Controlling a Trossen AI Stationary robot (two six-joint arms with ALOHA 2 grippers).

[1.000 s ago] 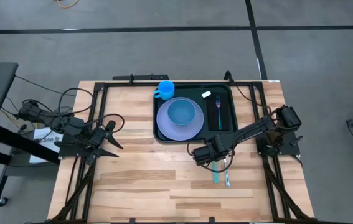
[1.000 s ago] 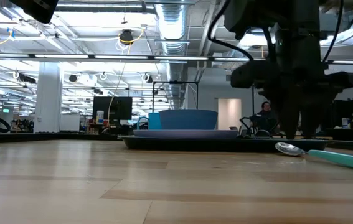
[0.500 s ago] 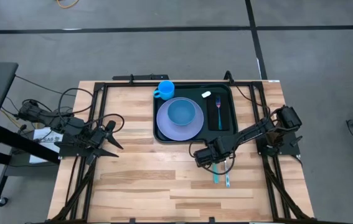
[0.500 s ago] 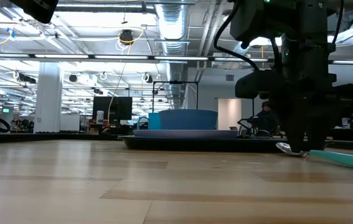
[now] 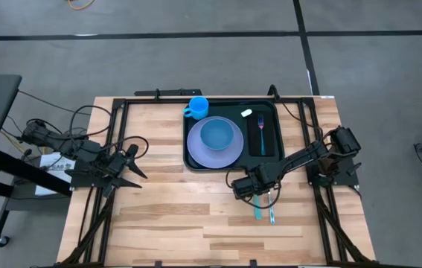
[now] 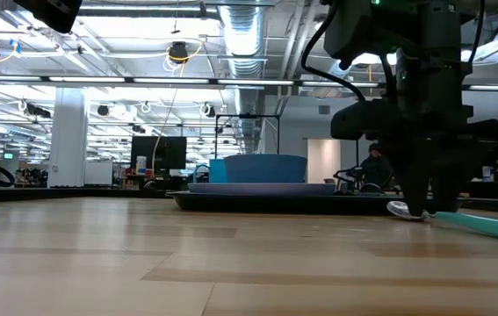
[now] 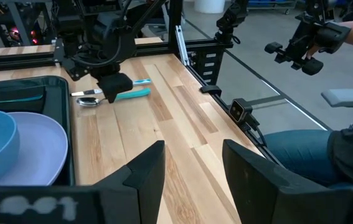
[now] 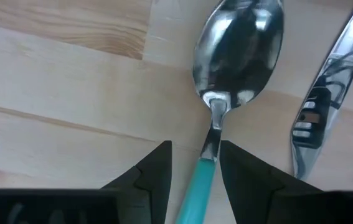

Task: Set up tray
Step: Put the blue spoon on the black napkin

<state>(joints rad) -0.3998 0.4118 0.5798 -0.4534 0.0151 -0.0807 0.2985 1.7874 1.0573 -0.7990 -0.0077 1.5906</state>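
The dark green tray [image 5: 269, 161] lies at the table's far middle. It holds a purple plate [image 5: 215, 152] with a blue bowl [image 5: 220, 134], a blue cup [image 5: 197, 107] and a fork [image 5: 261, 128]. Near the tray's near right corner a teal-handled spoon [image 8: 237, 50] and a knife [image 8: 319, 102] lie flat on the wood. My right gripper [image 8: 195, 168] points down, open, one finger on each side of the spoon's neck [image 8: 212, 140] without touching it. My left gripper [image 7: 193, 168] waits open at the table's left side.
Bare wood takes up the table's near half [image 5: 188, 223] and its left part. Black frame rails [image 5: 114, 134] run along both sides. Beyond the table, a person sits in the low view [image 6: 373, 162], and a person's knee [image 7: 307, 149] shows by the right edge.
My right gripper has come down a little over the spoon. Its fingertips now stand at table height beside the spoon's neck. It has kept still for the last half second. The spoon and knife have not moved.
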